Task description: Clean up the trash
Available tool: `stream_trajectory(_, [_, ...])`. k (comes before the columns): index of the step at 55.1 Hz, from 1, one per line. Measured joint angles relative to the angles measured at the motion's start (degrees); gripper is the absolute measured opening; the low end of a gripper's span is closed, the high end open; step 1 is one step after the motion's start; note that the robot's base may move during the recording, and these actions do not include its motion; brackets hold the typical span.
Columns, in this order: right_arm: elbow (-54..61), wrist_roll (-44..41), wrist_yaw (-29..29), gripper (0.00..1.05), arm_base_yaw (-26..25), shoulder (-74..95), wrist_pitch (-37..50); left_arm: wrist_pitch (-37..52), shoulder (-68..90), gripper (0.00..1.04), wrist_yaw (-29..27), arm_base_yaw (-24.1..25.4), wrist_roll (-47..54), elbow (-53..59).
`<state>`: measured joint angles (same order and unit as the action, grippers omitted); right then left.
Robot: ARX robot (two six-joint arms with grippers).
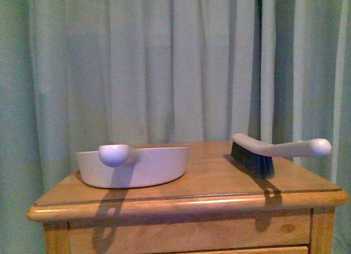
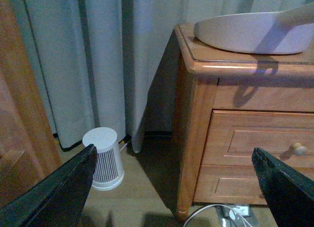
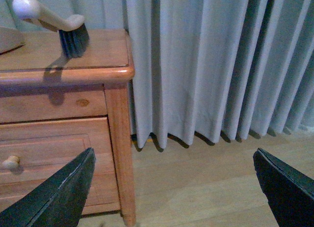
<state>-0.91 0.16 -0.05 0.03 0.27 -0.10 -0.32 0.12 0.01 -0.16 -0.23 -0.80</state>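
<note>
left fingers (image 2: 56, 195): dark wedges spread wide apart and holding nothing, low in front of the desk's left corner; this looks like a waiting pose.
right fingers (image 3: 54, 197): equally wide apart and empty, low by the desk's right corner.
desk (image 1: 208, 195): honey-coloured wood with drawers below; it carries both cleaning tools.
dustpan: the pale grey plastic dustpan (image 1: 151, 167) lies flat on the left of the desk top, its rounded handle turned toward the robot, probably so the left arm can grasp it.
brush: the pale-handled hand brush with dark bristles (image 1: 258, 154) stands on its bristles on the right, well apart from the dustpan. its handle reaches out past the desk's front edge, an easy grasp for the right arm.
trash: no crumpled white paper trash shows in any view; where it lies cannot be told.
front view only: both tools together against the pale green pleated curtain (image 1: 164, 62); neither arm appears.
left wrist view only: a small white ribbed cylinder (image 2: 103, 159) on the floor by the curtain, a round drawer knob (image 2: 298, 149), and a white cable (image 2: 203, 218).
right wrist view only: bare wooden floor (image 3: 211, 188) to the desk's right, with no trash on it.
</note>
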Motion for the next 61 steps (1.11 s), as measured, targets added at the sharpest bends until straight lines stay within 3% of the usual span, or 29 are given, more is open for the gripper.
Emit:
stream_trajectory(36, [0.0, -0.02, 0.0, 0.97, 0.02, -0.04, 0.0, -0.13, 0.07, 0.97, -0.04, 0.0, -0.17, -0.02])
stream_trajectory(44, [0.0, -0.02, -0.02, 0.97, 0.02, -0.04, 0.0, -2.34, 11.82, 0.97, 1.6, 1.01, -6.91, -3.91])
stream_trajectory(51, [0.0, -0.02, 0.0, 0.97, 0.0, -0.04, 0.0, 0.46, 29.4, 0.97, 1.86, -0.59, -3.1, -15.43])
stream_trajectory(61, [0.0, -0.02, 0.0, 0.97, 0.0, -0.04, 0.0, -9.97, 51.74, 0.97, -0.17, -8.37, 4.61, -41.09])
